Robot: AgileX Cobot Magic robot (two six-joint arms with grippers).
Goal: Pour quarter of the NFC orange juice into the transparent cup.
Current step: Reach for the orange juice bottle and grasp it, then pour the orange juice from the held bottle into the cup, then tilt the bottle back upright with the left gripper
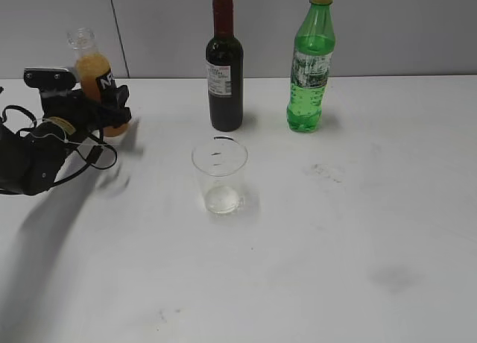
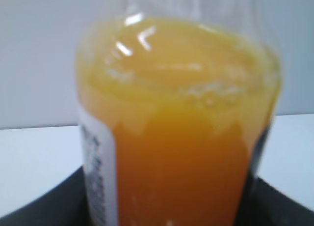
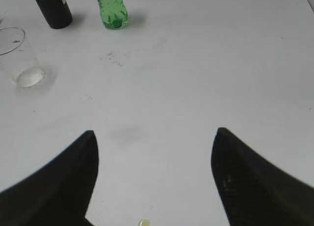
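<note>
Because my left gripper (image 1: 104, 108) clamps the uncapped NFC orange juice (image 1: 95, 74) upright, nothing spills short of the empty transparent cup (image 1: 220, 175); my right gripper (image 3: 154, 177) hangs open, idle.

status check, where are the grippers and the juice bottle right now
Left gripper shut on small clear bottle of orange juice, upright, uncapped. Right gripper open, empty. Clear tapered cup empty, centre table. Dark wine bottle behind cup, not blocking.
</note>
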